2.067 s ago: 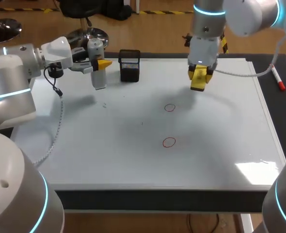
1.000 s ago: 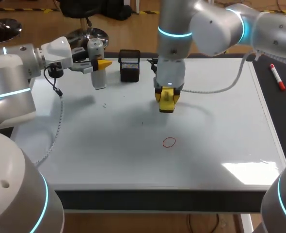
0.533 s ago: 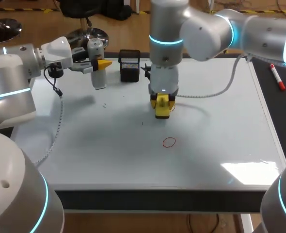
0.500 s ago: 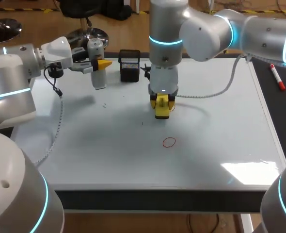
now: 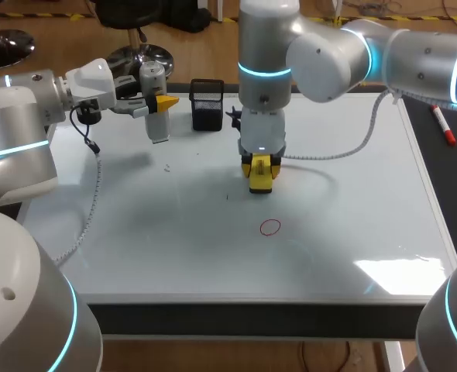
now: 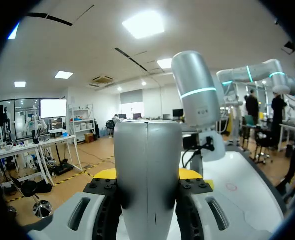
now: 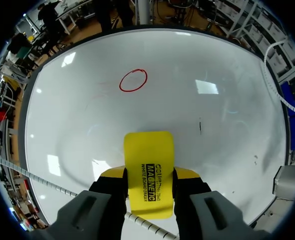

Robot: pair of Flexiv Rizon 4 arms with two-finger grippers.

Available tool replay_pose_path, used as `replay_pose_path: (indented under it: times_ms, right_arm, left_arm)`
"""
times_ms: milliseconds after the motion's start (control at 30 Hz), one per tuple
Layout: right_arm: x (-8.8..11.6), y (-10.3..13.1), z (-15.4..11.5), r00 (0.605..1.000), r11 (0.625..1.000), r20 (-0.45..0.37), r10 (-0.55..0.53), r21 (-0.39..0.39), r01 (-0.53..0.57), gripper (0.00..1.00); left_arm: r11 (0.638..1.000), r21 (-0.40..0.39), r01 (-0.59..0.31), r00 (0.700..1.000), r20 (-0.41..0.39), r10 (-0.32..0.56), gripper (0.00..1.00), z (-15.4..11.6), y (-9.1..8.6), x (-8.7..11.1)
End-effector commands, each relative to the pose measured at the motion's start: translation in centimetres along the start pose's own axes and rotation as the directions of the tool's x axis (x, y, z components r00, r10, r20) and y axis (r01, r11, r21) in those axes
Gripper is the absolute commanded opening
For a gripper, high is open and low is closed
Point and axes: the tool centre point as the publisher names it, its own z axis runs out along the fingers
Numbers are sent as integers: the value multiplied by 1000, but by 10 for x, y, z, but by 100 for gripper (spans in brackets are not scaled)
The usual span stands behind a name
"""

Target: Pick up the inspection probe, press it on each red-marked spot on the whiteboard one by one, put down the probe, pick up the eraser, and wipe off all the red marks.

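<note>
Wiping has left one red mark [image 5: 270, 227] on the whiteboard [image 5: 352, 194] where two stood. The eraser [image 7: 148, 165], clamped between the right gripper's [image 5: 260, 164] fingers, has swept in from 1 o'clock and now sits at 12 o'clock of that mark, which is still plainly drawn. The left gripper [image 5: 160, 101] grips the probe [image 6: 147, 170] at the board's 10 o'clock.

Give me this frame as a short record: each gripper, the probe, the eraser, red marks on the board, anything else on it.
left gripper: shut on the probe, held over the whiteboard's far left part
right gripper: shut on the yellow eraser, at the board's middle; contact unclear
red marks: one red circle visible, on the near side of the eraser
other: black mesh holder at the far edge
</note>
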Motion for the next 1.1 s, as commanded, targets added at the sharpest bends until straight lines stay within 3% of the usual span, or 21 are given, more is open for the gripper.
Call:
replay_pose_path:
  times_ms: [33, 467, 1100]
  right_arm:
    - [0, -1, 2, 1000, 1000, -4, -4, 6, 4, 0]
    - [5, -4, 9, 1000, 1000, -7, -13, 2, 13, 0]
    - [30, -6, 19, 999, 999, -7, 41, -17, -41, 0]
  left_arm:
    - [1000, 1, -1, 1000, 1, 1, 0, 0, -1, 0]
    - [1000, 1, -1, 1000, 1, 1, 0, 0, -1, 0]
    - [1000, 1, -1, 1000, 1, 1, 0, 0, -1, 0]
